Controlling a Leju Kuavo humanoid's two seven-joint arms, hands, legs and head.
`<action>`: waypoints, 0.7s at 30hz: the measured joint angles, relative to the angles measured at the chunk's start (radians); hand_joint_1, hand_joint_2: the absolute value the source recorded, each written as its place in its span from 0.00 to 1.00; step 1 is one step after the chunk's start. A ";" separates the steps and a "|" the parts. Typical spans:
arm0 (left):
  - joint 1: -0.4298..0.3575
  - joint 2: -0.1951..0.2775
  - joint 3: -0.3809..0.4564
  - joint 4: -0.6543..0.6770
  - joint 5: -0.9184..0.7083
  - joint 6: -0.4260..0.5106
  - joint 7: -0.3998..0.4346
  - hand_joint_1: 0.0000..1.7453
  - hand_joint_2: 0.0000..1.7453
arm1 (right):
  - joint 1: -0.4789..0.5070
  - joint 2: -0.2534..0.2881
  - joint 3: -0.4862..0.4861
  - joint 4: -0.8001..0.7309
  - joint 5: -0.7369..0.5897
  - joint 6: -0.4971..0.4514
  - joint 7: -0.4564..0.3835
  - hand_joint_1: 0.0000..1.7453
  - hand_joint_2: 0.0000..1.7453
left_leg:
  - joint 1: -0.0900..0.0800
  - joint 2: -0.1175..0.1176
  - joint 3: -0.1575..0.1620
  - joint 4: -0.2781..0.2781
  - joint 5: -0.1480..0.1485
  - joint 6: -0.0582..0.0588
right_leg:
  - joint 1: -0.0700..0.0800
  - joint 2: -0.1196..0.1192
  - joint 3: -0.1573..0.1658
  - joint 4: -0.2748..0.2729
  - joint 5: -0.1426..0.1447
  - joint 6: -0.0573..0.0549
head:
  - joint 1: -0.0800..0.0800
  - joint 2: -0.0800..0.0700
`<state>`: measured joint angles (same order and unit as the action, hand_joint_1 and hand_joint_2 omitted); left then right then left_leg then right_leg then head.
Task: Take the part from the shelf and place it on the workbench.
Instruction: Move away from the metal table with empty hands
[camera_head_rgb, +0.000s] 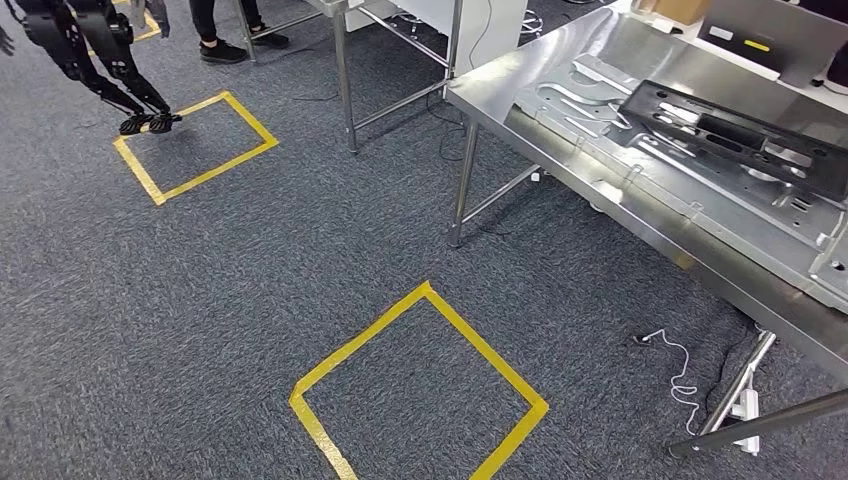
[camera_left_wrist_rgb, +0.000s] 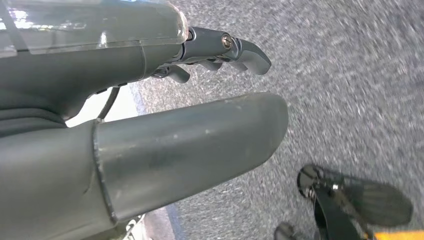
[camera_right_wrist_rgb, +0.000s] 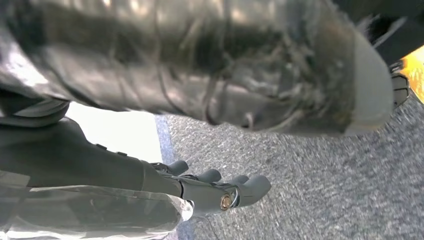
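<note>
The black part (camera_head_rgb: 745, 135) lies flat on a silver metal sheet (camera_head_rgb: 640, 150) on the shiny desk (camera_head_rgb: 560, 125) (well to the robot's right). The left hand (camera_left_wrist_rgb: 150, 115) and right hand (camera_right_wrist_rgb: 165, 150) hang over grey carpet (camera_head_rgb: 300, 280), fingers apart, holding nothing.

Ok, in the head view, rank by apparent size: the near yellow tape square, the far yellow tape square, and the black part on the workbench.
1. Near yellow tape square, largest in the picture.
2. Black part and far yellow tape square: they look about alike, so I won't rank them.
The near square's closeness to the camera inflates it; true sizes stay unsure.
</note>
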<state>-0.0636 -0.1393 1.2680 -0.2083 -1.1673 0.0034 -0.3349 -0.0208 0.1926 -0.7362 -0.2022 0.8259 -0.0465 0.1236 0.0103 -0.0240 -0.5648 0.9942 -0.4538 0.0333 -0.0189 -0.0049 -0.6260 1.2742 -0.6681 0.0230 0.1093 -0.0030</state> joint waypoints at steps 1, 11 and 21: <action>0.000 0.000 0.000 0.000 0.000 0.000 0.000 0.00 0.00 | 0.001 0.000 0.000 0.000 0.000 0.000 0.000 0.00 0.00 | -0.002 -0.013 0.000 0.001 0.000 0.000 | 0.001 0.002 -0.009 0.012 0.010 -0.003 | 0.000 0.000; -0.001 -0.006 -0.005 0.000 0.000 0.000 0.000 0.00 0.00 | 0.002 -0.004 0.000 0.000 0.000 -0.001 0.000 0.00 0.00 | 0.001 -0.062 -0.030 0.031 -0.009 -0.032 | 0.007 0.043 0.118 -0.303 0.174 -0.053 | 0.004 0.000; -0.001 -0.006 -0.007 0.000 0.000 -0.001 0.000 0.00 0.00 | 0.003 -0.007 0.000 0.001 0.000 0.000 0.000 0.00 0.00 | 0.026 0.045 -0.030 0.043 0.001 -0.076 | -0.004 -0.065 0.138 -0.284 0.136 -0.013 | 0.003 0.000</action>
<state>-0.0643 -0.1453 1.2613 -0.2078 -1.1673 0.0028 -0.3347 -0.0176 0.1861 -0.7366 -0.2011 0.8259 -0.0467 0.1236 0.0362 0.0213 -0.5945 1.0372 -0.4531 -0.0426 -0.0227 -0.0702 -0.4881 0.9903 -0.5318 0.0097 0.1120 -0.0030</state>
